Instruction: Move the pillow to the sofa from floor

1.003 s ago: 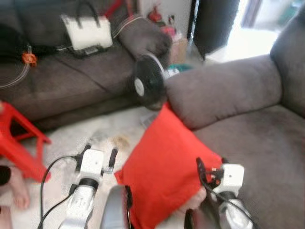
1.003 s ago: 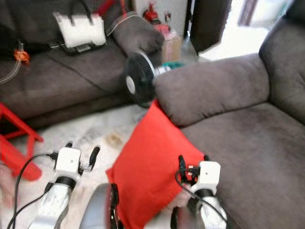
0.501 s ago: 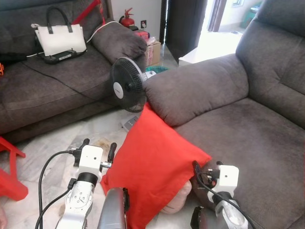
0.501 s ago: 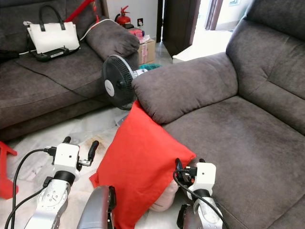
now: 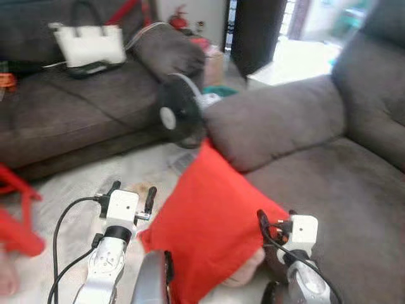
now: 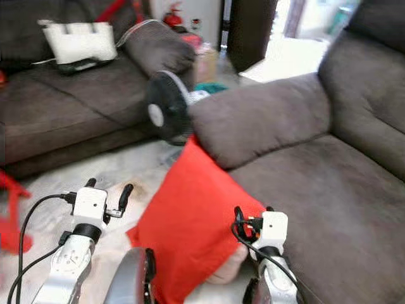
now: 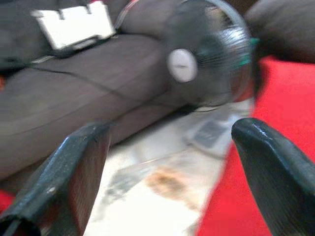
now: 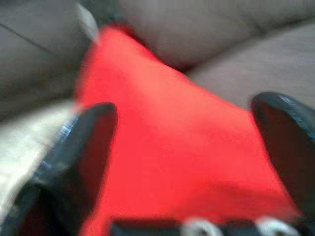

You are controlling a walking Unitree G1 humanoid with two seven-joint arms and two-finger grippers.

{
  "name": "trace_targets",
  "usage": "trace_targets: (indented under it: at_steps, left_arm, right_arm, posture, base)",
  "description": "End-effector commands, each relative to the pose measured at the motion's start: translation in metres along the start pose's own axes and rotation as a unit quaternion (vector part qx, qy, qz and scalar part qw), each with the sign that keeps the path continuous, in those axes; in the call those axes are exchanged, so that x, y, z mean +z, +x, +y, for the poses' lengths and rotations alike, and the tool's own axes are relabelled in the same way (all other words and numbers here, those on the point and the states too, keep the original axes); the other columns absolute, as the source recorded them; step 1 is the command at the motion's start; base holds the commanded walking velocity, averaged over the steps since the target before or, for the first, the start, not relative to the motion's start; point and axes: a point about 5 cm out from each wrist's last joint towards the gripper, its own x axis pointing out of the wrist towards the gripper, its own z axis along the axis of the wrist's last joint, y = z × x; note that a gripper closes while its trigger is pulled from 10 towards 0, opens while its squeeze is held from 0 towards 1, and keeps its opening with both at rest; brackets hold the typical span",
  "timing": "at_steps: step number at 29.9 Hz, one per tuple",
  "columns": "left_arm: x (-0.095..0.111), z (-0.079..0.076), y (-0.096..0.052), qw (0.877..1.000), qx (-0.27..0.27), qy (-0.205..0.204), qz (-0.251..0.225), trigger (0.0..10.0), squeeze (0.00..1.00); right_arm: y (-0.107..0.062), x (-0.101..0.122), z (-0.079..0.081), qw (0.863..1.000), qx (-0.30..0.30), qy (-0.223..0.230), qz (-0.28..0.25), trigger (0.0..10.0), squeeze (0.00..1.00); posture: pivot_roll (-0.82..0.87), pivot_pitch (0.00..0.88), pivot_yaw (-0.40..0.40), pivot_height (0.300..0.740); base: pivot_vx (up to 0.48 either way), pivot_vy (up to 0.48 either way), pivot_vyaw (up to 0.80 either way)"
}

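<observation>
The red pillow [image 5: 209,221] stands on the floor [image 5: 76,183] between my two grippers, propped against the front of the grey sofa [image 5: 329,171]. My left gripper [image 5: 131,195] hovers just beside its edge, fingers spread apart. My right gripper [image 8: 187,162] faces the pillow with fingers wide apart. A black fan [image 5: 178,119] stands beyond the pillow.
</observation>
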Motion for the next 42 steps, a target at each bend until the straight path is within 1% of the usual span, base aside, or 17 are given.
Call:
trace_targets:
  at_steps: [1,6,12,15,20,26,29,30,38,42]
  left_arm:
    - [0.002,-0.007,0.002,1.0,-0.009,-0.003,0.0,10.0,0.0]
    - [0.001,-0.008,0.001,1.0,-0.01,-0.002,0.001,10.0,0.0]
    - [0.002,-0.008,0.001,1.0,-0.01,-0.002,-0.002,10.0,0.0]
    - [0.001,-0.009,0.001,1.0,-0.014,-0.003,-0.003,10.0,0.0]
    - [0.002,-0.01,0.001,1.0,-0.018,-0.006,-0.002,10.0,0.0]
    - [0.002,-0.011,0.002,1.0,-0.018,-0.004,-0.003,10.0,0.0]
    - [0.002,-0.01,0.002,1.0,-0.018,-0.004,-0.002,10.0,0.0]
    - [0.002,-0.01,0.002,1.0,-0.017,-0.004,-0.002,10.0,0.0]
    - [0.001,-0.009,0.003,1.0,-0.015,-0.002,0.0,10.0,0.0]
    - [0.001,-0.009,0.003,1.0,-0.015,-0.001,0.001,10.0,0.0]
  right_arm:
    - [-0.006,-0.005,-0.013,1.0,-0.019,-0.002,0.011,10.0,0.0]
    - [-0.008,-0.01,-0.015,1.0,-0.015,-0.009,0.02,10.0,0.0]
    - [-0.007,-0.01,-0.016,1.0,-0.014,-0.017,0.022,10.0,0.0]
    - [-0.006,-0.011,-0.016,0.999,-0.021,-0.004,0.024,10.0,0.0]
    - [-0.004,-0.01,-0.015,1.0,-0.017,-0.001,0.023,10.0,0.0]
    - [0.0,-0.005,-0.012,1.0,-0.007,-0.019,0.011,10.0,0.0]
    - [0.001,-0.002,-0.011,1.0,-0.006,-0.02,0.005,10.0,0.0]
    - [0.001,-0.001,-0.01,1.0,-0.009,-0.015,0.002,10.0,0.0]
    - [0.0,0.004,-0.006,1.0,-0.002,-0.013,-0.01,10.0,0.0]
    - [-0.001,0.004,-0.005,1.0,-0.005,-0.006,-0.008,10.0,0.0]
  posture:
    - [0.1,0.017,-0.02,0.554]
    - [0.1,0.016,-0.021,0.554]
    - [0.1,0.017,-0.022,0.554]
    - [0.1,0.016,-0.023,0.554]
    - [0.1,0.014,-0.025,0.554]
    - [0.1,0.013,-0.024,0.554]
    - [0.1,0.011,-0.024,0.554]
    - [0.1,0.011,-0.023,0.554]
    - [0.1,0.01,-0.024,0.554]
    - [0.1,0.012,-0.022,0.554]
  base:
    - [0.0,0.0,0.0]
    - [0.0,0.0,0.0]
    - [0.0,0.0,0.0]
    - [0.0,0.0,0.0]
    - [0.0,0.0,0.0]
    - [0.0,0.0,0.0]
    - [0.0,0.0,0.8]
    - [0.0,0.0,0.8]
    - [0.257,0.0,0.78]
    - [0.269,0.0,0.0]
